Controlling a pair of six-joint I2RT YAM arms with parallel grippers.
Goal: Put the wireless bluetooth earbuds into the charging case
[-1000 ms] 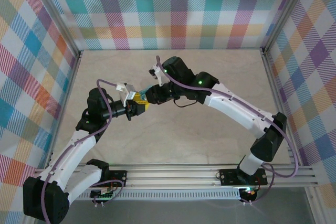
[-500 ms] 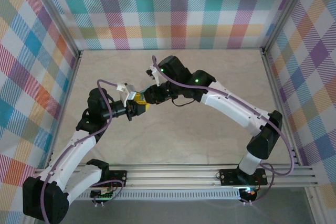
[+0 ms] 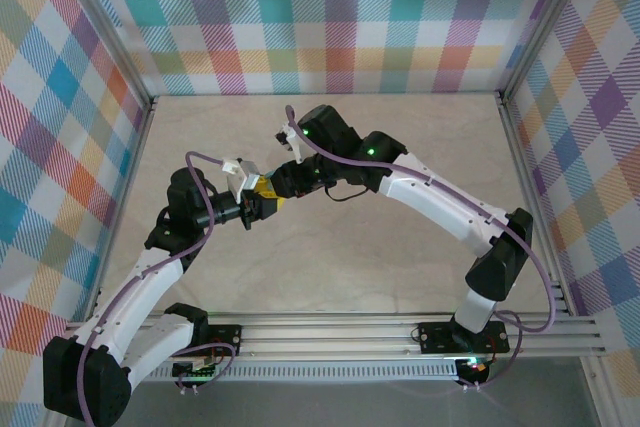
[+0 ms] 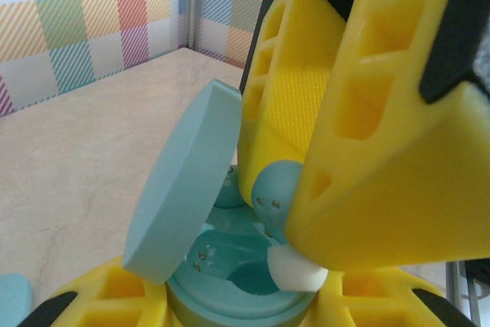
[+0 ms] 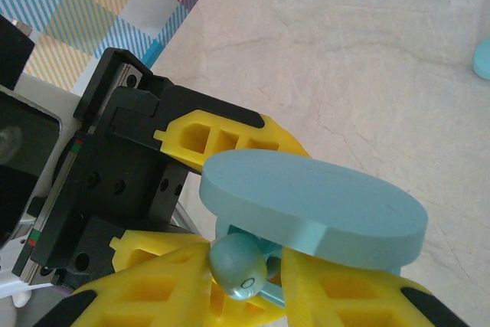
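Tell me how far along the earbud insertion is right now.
Done: the charging case is open, clamped in the left gripper. In hand: one earbud sits between the fingers of the right gripper, its tip at a case socket; pinched or released, I cannot tell. Left: seating it fully; the neighbouring socket looks empty too.

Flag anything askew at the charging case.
The earbud between the fingers of the right gripper sits tilted over the open charging case, its white tip above the base, not yet seated. Nothing else stands out.
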